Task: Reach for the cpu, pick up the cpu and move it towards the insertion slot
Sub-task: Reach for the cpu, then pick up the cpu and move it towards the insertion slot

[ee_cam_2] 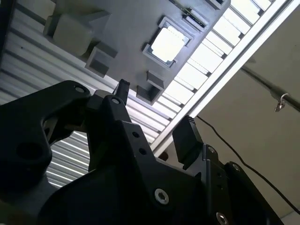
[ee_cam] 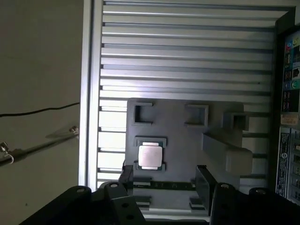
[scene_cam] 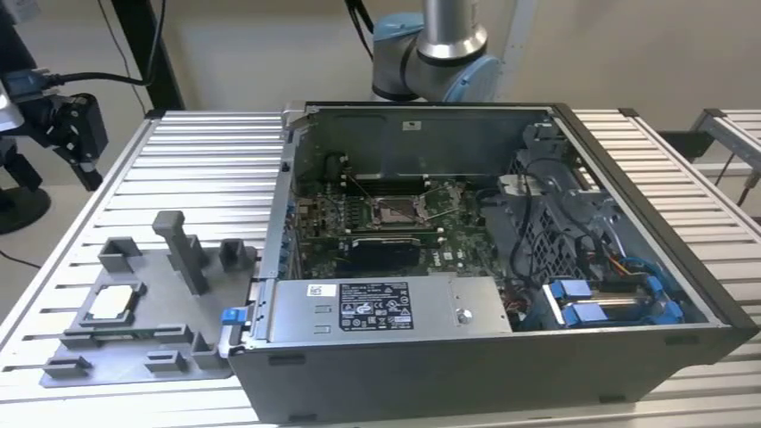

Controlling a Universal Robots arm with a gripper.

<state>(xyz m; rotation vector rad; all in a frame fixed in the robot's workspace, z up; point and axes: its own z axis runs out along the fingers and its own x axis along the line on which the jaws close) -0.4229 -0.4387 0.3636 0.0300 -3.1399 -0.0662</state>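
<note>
1. We see the cpu (scene_cam: pixel 110 301) lying flat in a shallow pocket of a grey tray (scene_cam: pixel 119 373). The tray sits on the ribbed tabletop (scene_cam: pixel 202 169) at the exterior view's left, just beside the open computer case (scene_cam: pixel 476 357). Nothing touches the cpu.
2. The insertion slot (scene_cam: pixel 396 210) is on the green board inside the case. It is well apart from the cpu, with the case wall between them.
3. In the first wrist view the gripper (ee_cam: pixel 164 177) hangs above the tray. Its fingers (ee_cam: pixel 204 180) are spread apart with nothing between them. The cpu shows beyond their tips, clear of both.
4. We judge the cpu to be light, thin and stiff. Its metal top looks smooth and could slip under a loose hold. The underside is likely delicate, so we would not scrape it or press it hard.
5. We think the best hold is on two opposite edges. Low lips of the pocket sit against two sides of the cpu. The other two sides look more open to the fingers, though we cannot be sure.
6. As things lie, we judge the work to be at the reach, with the cpu not yet gripped.
</note>
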